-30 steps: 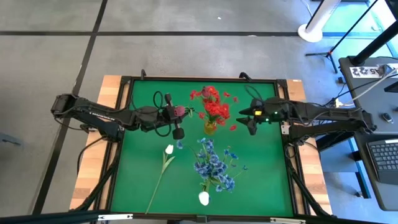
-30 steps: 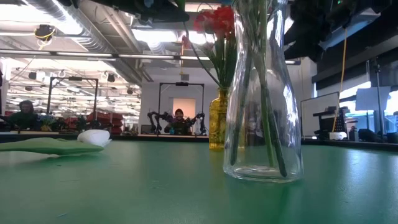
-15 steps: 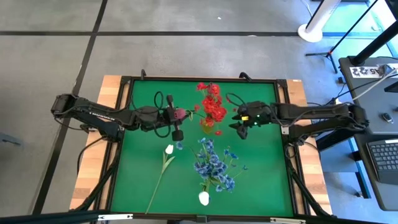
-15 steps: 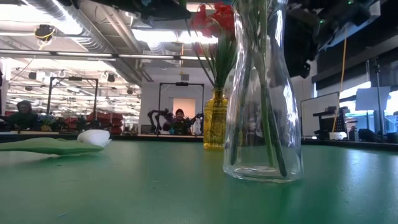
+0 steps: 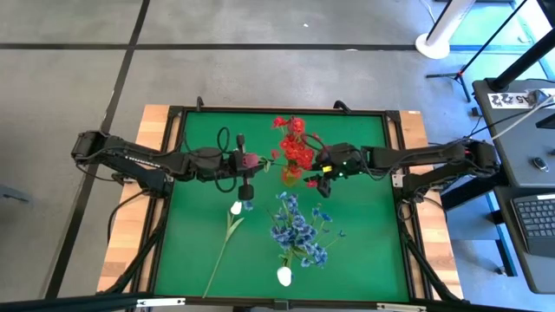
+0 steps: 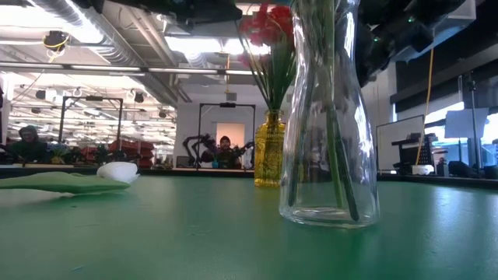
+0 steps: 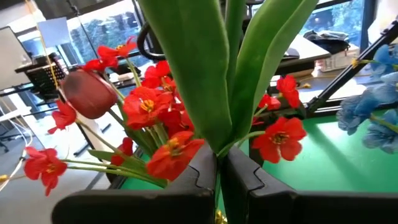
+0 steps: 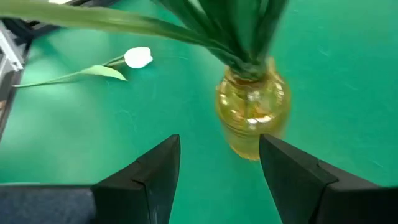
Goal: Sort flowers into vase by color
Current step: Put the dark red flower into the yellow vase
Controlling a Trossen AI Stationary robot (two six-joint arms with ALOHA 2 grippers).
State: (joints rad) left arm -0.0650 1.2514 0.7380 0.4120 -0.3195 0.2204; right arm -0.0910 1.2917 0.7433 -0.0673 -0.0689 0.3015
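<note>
Sorting progress: judged about two thirds done; red and blue sprays already stand in vases, the pink bud is in hand, one white tulip still lies loose with no third vase in sight.
Mat (image 5: 199,251): green, fills the table; every item sits on it.
Left arm: reaches in from 9 o'clock; left gripper (image 7: 221,171) has its fingers closed on the bud's green stem and leaves, just at 9 o'clock of the red sprays.
Right arm: reaches in from 3 o'clock; right gripper (image 8: 217,165) has its fingers spread apart with nothing between them, aimed at the yellow vase and near it on its 3 o'clock side.
Blue sprays (image 5: 299,230): one bunch, at 6 o'clock of centre, stems in the clear vase (image 6: 331,124). Done.
Red sprays (image 5: 295,149): one bunch, at 12 o'clock of centre, stems in the yellow vase (image 8: 252,112). Done.
White tulips: two. One tulip (image 5: 235,208) lies at 8 o'clock of centre, stem trailing toward 7; the other (image 5: 284,276) stands in the clear vase, its bloom at 6 o'clock near the mat's edge. Only the loose one left to do.
Pink bud (image 7: 93,93): one, held above the mat beside the red blooms, not yet in a vase; it likely belongs with the reds.
Count: two vases, two bunches, two tulips, one bud.
</note>
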